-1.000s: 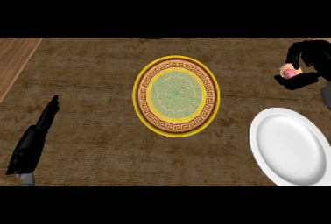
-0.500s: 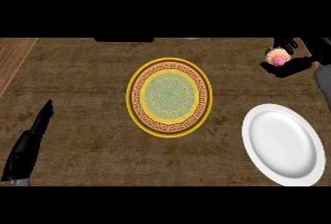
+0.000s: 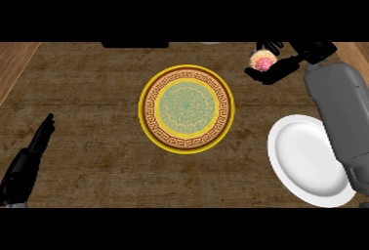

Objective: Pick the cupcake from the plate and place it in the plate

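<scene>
A cupcake with pink frosting sits in my right hand, whose fingers curl round it at the upper right, above the counter. It is up and to the right of the yellow patterned plate with a green centre, which lies bare in the middle. The plain white plate lies bare at the lower right, partly covered by my grey right forearm. My left hand rests at the lower left with straight fingers pointing up, holding nothing.
The dark brown counter fills the view. A lighter wooden strip runs along the upper left corner. A dark object shows at the top edge.
My right hand has moved left with the cupcake, toward the yellow plate, and more of the forearm shows. The left hand has stayed put.
</scene>
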`<state>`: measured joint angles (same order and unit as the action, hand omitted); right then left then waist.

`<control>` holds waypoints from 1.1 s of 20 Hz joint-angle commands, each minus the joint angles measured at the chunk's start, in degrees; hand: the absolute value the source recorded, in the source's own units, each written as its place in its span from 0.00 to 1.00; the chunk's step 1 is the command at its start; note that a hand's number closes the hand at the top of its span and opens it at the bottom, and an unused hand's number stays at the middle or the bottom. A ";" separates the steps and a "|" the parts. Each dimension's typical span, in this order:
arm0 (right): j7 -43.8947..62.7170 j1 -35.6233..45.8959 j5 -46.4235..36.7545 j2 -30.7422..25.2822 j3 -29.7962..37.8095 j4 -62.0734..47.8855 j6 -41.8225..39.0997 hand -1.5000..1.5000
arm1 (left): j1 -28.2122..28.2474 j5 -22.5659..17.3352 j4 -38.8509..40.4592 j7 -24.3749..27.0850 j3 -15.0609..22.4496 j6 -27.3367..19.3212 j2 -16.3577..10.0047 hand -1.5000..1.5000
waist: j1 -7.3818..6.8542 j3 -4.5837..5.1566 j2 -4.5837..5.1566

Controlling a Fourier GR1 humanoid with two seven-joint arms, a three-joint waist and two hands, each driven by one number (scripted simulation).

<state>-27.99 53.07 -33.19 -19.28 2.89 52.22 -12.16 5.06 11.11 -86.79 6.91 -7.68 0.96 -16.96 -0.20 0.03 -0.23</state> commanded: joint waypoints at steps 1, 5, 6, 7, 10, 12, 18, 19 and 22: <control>8.17 2.61 0.67 4.90 -1.42 3.41 -2.56 1.00 | 2.61 0.06 0.68 3.45 -0.43 0.02 0.82 0.50 | -0.22 0.01 0.07; 13.97 1.27 -2.54 11.84 -5.70 3.56 0.00 1.00 | -0.62 1.00 1.64 1.14 0.32 -0.45 1.57 0.50 | -0.19 0.00 0.15; 15.02 5.46 -2.90 11.36 -5.55 0.71 -1.71 1.00 | -3.01 1.10 5.65 3.20 -0.61 -1.19 1.63 0.50 | -0.33 0.02 0.31; 17.58 4.25 -4.68 15.26 -8.22 1.49 0.12 1.00 | -4.47 -0.24 4.92 -0.64 -1.41 1.11 -0.30 0.50 | -0.27 0.02 0.26; 13.90 1.98 -6.31 14.49 -8.75 -2.23 0.60 1.00 | -2.25 1.52 2.07 1.00 -0.08 -0.45 1.47 0.50 | -0.45 -0.02 0.32; 15.29 5.33 -7.72 16.67 -9.39 -6.42 1.29 1.00 | -1.67 2.18 -0.56 -0.92 1.28 -1.23 2.99 0.50 | -0.78 -0.02 0.41; 17.16 6.02 -3.18 19.21 -16.97 -13.42 5.51 1.00 | -1.14 0.02 -0.35 0.12 -0.89 1.95 0.93 0.50 | -1.55 -0.02 0.48; 14.02 4.70 -0.87 19.22 -13.40 -15.83 3.96 1.00 | -0.43 2.44 1.00 1.30 1.30 -0.53 3.45 0.50 | -1.63 -0.02 0.66; 18.92 2.99 4.65 19.25 -15.33 -19.86 12.71 0.00 | -1.93 0.49 2.25 2.15 -0.18 1.90 1.54 0.50 | -2.82 -0.01 0.91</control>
<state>-9.73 57.79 -32.56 -0.46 -10.86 37.65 -4.73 3.00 12.37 -85.81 7.39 -7.39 1.80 -15.14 -2.30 0.02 0.44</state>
